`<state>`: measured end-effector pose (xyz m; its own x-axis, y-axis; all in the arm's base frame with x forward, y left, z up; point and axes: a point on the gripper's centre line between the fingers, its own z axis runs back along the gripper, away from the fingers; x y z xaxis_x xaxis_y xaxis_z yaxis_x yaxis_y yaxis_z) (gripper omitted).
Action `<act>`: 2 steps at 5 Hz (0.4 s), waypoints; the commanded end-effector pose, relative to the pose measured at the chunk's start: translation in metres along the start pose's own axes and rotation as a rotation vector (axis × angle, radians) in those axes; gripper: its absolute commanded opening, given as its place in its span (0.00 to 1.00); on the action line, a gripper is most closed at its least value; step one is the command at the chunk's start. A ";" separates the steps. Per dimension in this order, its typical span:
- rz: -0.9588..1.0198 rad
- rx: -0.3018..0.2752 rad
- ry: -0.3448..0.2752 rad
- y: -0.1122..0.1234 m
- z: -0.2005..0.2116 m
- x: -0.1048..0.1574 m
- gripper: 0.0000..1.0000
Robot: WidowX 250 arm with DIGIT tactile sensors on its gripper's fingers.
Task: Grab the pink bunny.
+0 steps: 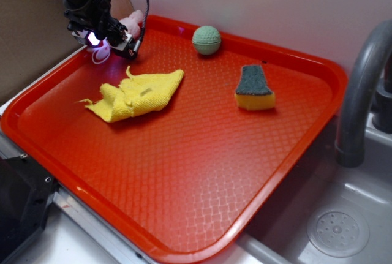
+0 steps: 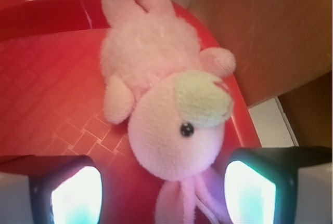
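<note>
The pink bunny [image 2: 161, 78] lies in the far left corner of the red tray [image 2: 47, 78], its head toward the camera and its long ears and thin loop running down between my fingers. My gripper [image 2: 164, 195] is open. Its lit pads [image 2: 78, 193] stand either side of the ears, with a gap to each. In the exterior view my gripper [image 1: 110, 43] hangs low over that corner and hides most of the bunny [image 1: 133, 20]; only a pale pink bit shows behind it.
On the tray [image 1: 184, 172] lie a yellow knitted cloth [image 1: 138, 94], a green textured ball [image 1: 206, 40] and a yellow-green sponge [image 1: 255, 88]. A brown board [image 1: 24, 43] stands just left of the corner. A grey faucet [image 1: 361, 86] and sink [image 1: 343, 227] are at the right.
</note>
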<state>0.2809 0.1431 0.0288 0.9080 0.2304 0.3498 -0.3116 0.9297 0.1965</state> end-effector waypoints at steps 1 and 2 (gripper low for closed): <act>-0.008 -0.008 -0.053 0.000 0.009 0.017 0.33; -0.005 -0.004 -0.046 0.001 0.006 0.017 0.00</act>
<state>0.2859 0.1387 0.0250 0.9084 0.2294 0.3495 -0.3056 0.9349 0.1805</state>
